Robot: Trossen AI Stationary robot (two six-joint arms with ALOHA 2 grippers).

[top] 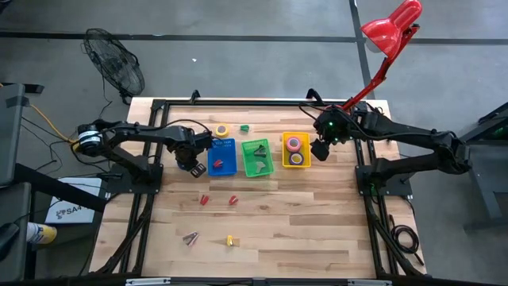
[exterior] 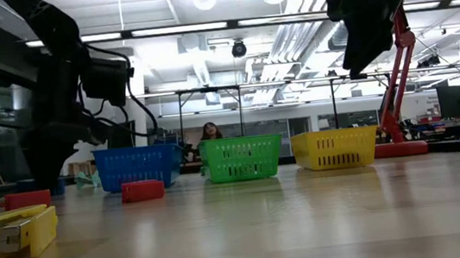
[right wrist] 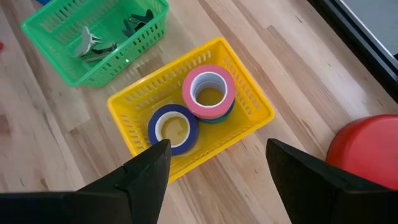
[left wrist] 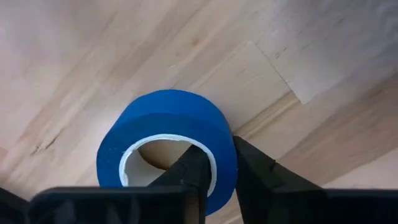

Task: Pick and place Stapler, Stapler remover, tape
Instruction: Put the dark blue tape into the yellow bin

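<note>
My left gripper (top: 190,161) is down at the table just left of the blue bin (top: 223,157), shut on a blue tape roll (left wrist: 168,143). My right gripper (top: 320,149) hangs open above the table just right of the yellow bin (top: 295,150), touching nothing. That bin holds a pink roll (right wrist: 209,90) stacked on another roll, and a dark blue roll (right wrist: 173,127) lying flat. A yellow roll (top: 221,129) lies on the table beyond the blue bin. Two red staplers (top: 203,199) (top: 232,200), a yellow stapler (top: 230,240) and a staple remover (top: 190,237) lie nearer the table's near edge. My left gripper (left wrist: 219,149) has the blue roll by its wall (left wrist: 225,163) on the right side as seen in my left wrist view. One finger (left wrist: 193,171) is inside the ring and the other finger (left wrist: 261,177) is outside it. Whether the roll rests on the table or is lifted, I cannot tell.
The green bin (top: 257,156) between the blue and yellow bins holds dark staple removers (right wrist: 99,46). A small green thing (top: 244,127) lies beyond it. A red lamp (top: 389,32) stands at the far right corner, its base (right wrist: 367,149) close to the yellow bin. A red item (top: 218,164) lies in the blue bin.
</note>
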